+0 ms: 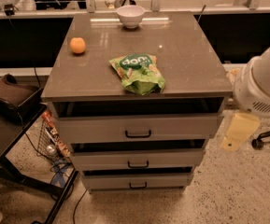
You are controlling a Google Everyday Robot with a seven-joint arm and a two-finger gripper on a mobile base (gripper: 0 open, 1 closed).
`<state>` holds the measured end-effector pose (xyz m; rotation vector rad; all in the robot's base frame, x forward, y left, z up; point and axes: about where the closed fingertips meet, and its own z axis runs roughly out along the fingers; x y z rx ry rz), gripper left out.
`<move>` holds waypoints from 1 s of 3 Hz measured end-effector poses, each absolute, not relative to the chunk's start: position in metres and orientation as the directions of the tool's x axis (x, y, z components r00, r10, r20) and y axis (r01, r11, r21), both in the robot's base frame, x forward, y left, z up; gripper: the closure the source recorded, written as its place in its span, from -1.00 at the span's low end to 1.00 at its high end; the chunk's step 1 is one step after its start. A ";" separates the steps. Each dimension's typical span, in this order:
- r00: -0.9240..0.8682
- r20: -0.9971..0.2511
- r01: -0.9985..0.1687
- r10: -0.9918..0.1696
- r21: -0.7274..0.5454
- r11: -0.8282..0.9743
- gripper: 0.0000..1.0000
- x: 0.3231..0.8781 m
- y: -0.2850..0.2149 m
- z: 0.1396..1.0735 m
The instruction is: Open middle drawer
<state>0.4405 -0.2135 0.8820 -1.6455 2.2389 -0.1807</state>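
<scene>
Ideally, the end effector (pixel 238 130), right of the desk (pixel 186 55), grip state untellable, should meet the handle (pixel 138 164) of the middle drawer (pixel 172 158) squarely, then pull straight.

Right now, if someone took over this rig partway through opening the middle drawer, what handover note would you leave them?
Gripper: hangs off the right side of the cabinet, about level with the top drawer, clear of every drawer front.
Middle drawer: second of three. Its black handle is untouched, only a dark slit shows above its front, and its inside is not visible.
Done: no contact with the drawer yet.
Left: bring the gripper round to the front, take the handle and pull straight out.
On top: bowl, orange, green bag, probably no obstacle.
</scene>
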 end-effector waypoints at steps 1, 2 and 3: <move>-0.239 -0.145 -0.887 -0.960 -0.370 0.277 -1.00 0.436 -0.208 0.841; -0.190 -0.100 -0.873 -0.977 -0.437 0.215 -1.00 0.422 -0.190 0.809; -0.140 -0.071 -0.848 -0.988 -0.506 0.157 -1.00 0.399 -0.154 0.761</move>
